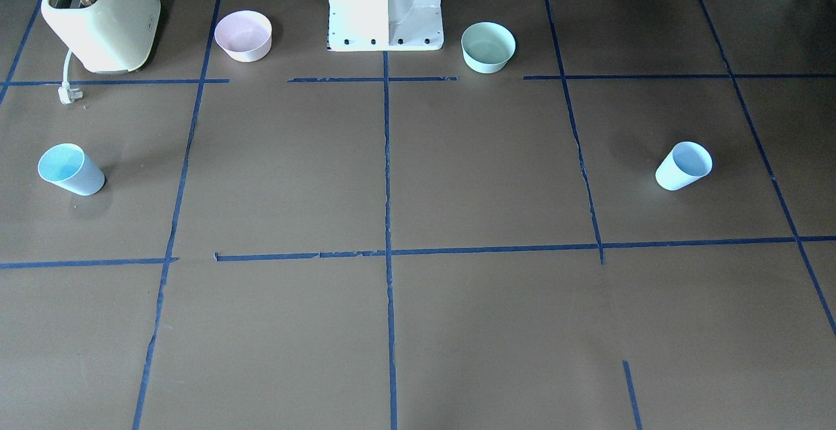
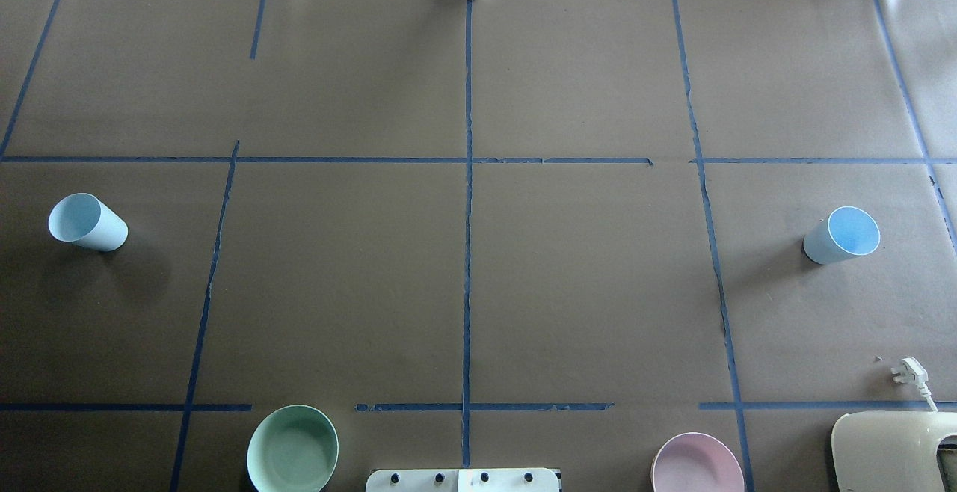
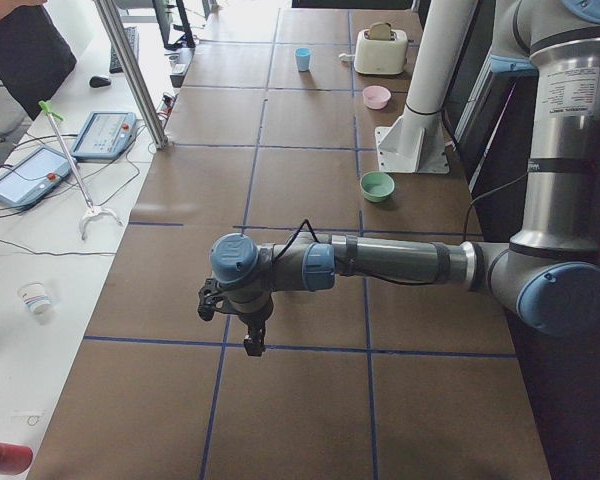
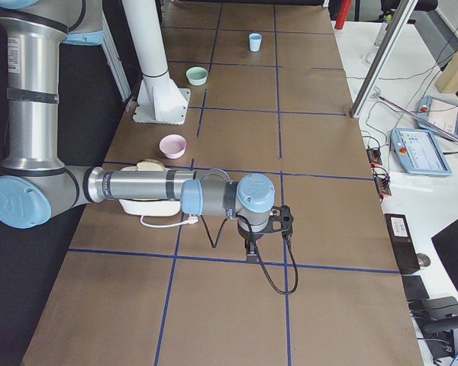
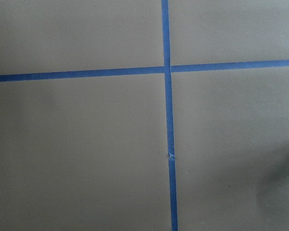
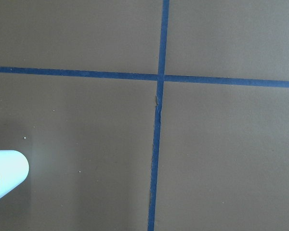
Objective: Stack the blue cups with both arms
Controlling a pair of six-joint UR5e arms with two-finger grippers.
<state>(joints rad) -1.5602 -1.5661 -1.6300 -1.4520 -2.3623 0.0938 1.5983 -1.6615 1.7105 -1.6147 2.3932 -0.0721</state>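
Observation:
Two pale-blue cups stand upright and far apart on the brown table. One is on my right side [image 1: 70,168] [image 2: 843,235] [image 3: 302,59], and its edge shows in the right wrist view [image 6: 5,178]. The other is on my left side [image 1: 683,165] [image 2: 86,221] [image 4: 254,42]. My left gripper [image 3: 248,340] hangs above the table in the exterior left view only. My right gripper [image 4: 249,252] hangs above the table in the exterior right view only. I cannot tell whether either is open or shut. Neither arm shows in the overhead or front views.
A pink bowl [image 1: 243,35] and a mint-green bowl [image 1: 488,46] flank the white pedestal [image 1: 385,5]. A cream toaster [image 1: 101,15] with a loose plug [image 1: 67,93] stands on my right side. Blue tape lines cross the table. A side bench holds tablets [image 3: 100,133].

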